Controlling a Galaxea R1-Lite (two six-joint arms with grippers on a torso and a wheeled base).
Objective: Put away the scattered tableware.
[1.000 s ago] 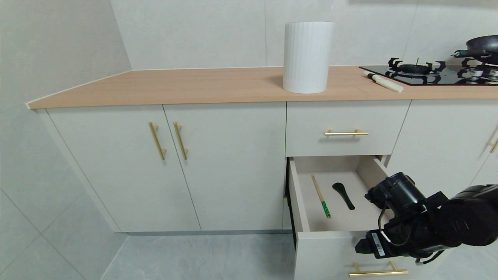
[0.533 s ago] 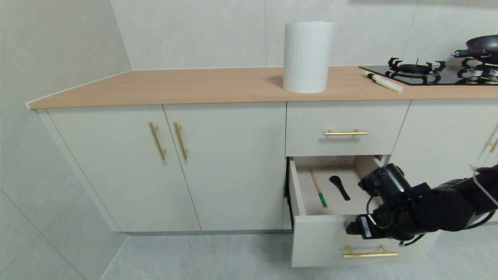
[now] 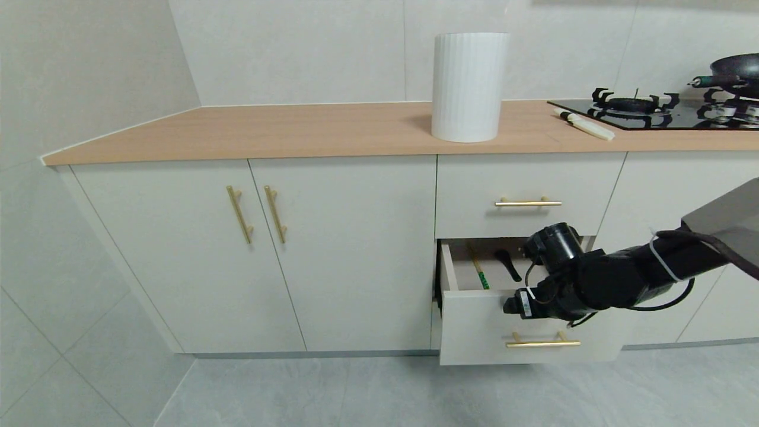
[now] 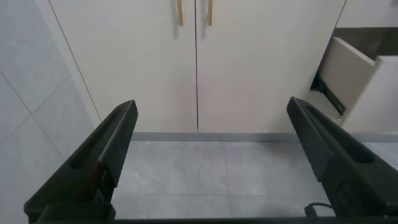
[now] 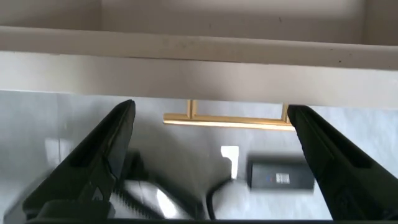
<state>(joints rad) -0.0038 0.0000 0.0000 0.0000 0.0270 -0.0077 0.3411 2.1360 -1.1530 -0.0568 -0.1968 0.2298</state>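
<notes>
Gold-handled drawer (image 3: 474, 323) stands partly pulled out, with your right gripper (image 5: 208, 124) at its front.
You see the chopsticks (image 3: 479, 274) and the black spoon (image 3: 507, 264) lying inside. The right jaws stand wide, empty, either side of the handle (image 5: 227, 119), and you cannot tell whether they touch the panel. Your left gripper (image 4: 211, 106) is spread wide too and holds nothing, facing the cabinet doors (image 4: 199, 62) and grey floor tiles (image 4: 186, 180). Above, the wooden countertop (image 3: 296, 127) carries a white ribbed canister (image 3: 468, 86), and the hob (image 3: 652, 115) is cut off at the edge.
</notes>
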